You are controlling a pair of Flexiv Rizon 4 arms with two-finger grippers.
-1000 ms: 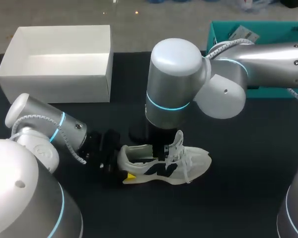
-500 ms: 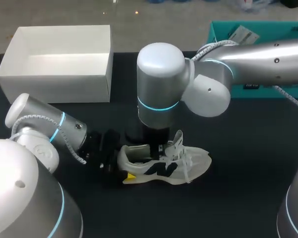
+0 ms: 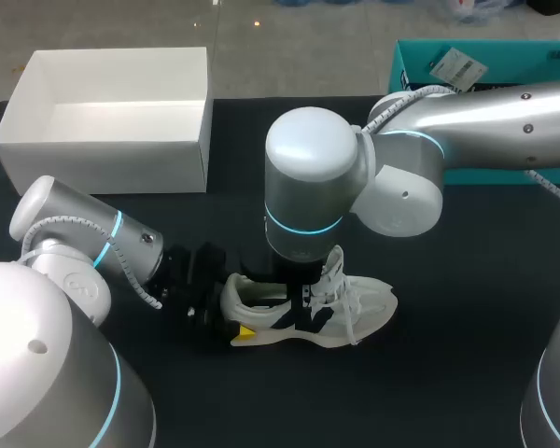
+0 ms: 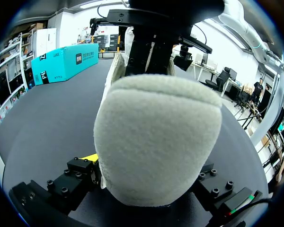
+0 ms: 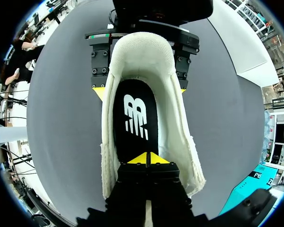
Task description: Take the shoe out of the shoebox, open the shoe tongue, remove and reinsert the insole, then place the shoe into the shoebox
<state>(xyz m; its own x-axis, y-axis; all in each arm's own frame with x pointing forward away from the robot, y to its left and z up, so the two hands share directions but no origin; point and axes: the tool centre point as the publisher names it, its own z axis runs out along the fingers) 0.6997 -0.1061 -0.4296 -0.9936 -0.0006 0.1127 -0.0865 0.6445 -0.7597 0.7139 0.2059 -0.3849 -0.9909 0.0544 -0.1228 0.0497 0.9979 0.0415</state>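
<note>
Support: black table (image 3: 467, 280) | Far left corner: white open-topped shoebox (image 3: 103, 154) stood on the surface | Far right edge: teal box (image 3: 413, 63) lay there, partly in view | Middle, nearer the front edge: white shoe (image 3: 355, 313) rested on its sole, toe toward the right edge, heel toward the left

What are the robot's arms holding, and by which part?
The left gripper clamps the shoe by its heel. The right gripper has tips together over the insole; a pinch cannot be told.
</note>
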